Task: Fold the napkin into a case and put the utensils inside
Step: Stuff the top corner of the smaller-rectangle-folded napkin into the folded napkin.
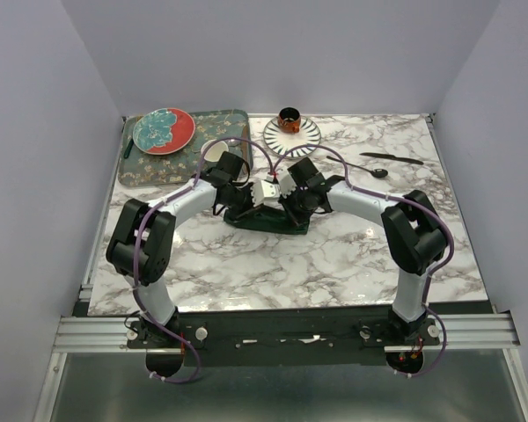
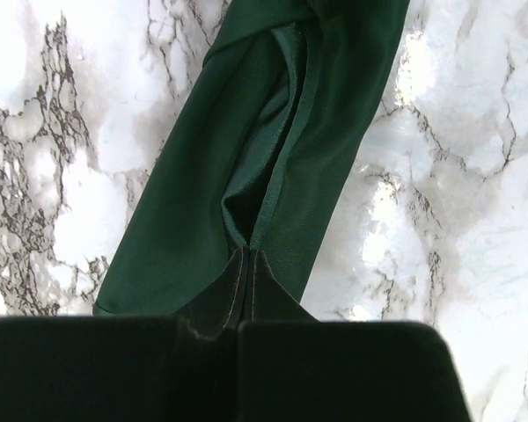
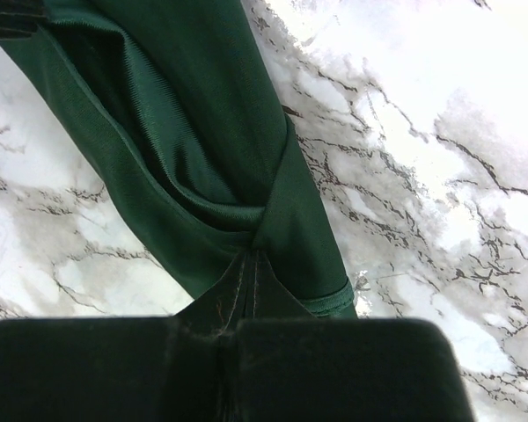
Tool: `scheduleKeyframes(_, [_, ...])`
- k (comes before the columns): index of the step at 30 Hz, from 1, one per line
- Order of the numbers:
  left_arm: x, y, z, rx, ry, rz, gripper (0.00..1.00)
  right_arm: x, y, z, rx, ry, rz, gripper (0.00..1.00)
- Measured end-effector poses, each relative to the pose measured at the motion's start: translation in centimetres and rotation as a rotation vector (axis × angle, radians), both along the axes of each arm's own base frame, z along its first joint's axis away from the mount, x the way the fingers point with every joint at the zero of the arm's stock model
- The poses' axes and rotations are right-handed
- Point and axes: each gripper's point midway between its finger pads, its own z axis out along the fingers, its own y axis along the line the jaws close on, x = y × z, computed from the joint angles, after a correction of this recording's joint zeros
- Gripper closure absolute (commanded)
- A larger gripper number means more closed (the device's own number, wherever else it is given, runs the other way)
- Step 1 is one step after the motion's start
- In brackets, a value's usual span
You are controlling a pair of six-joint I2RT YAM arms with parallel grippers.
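Top view: the napkin (image 1: pixel 266 221) lies bunched at the middle of the bench (image 1: pixel 246 272), with the left end effector (image 1: pixel 245 207) and right end effector (image 1: pixel 289 209) down on it.

Left wrist: the fingers (image 2: pixel 114 369) are together, pinching a napkin fold.

Right wrist: the fingers are likewise clamped on the cloth's edge.

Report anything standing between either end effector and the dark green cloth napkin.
Nothing visible does. The left end effector and the right end effector are each shut directly on a pinched fold of the dark green shiny cloth napkin, which lies on the white marble tabletop.
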Motion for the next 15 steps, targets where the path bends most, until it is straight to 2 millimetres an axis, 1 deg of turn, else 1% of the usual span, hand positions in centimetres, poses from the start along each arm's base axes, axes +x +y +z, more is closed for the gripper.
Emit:
scheduleKeyframes(5, [0.8, -0.6, 0.7, -0.015, -0.026, 0.000, 1.00, 0.0, -0.1, 0.0, -0.003, -0.002, 0.007, 0.99])
scheduleKeyframes(8, [1.9, -1.2, 1.1, -0.025, -0.042, 0.001, 1.00, 0.1, -0.2, 0.0, -0.004, -0.004, 0.007, 0.99])
scheduleKeyframes(15, [4.2, -2.6, 0.3, -0.021, -0.023, 0.007, 1.00, 0.5, -0.9, -0.2, -0.016, 0.000, -0.009, 0.99])
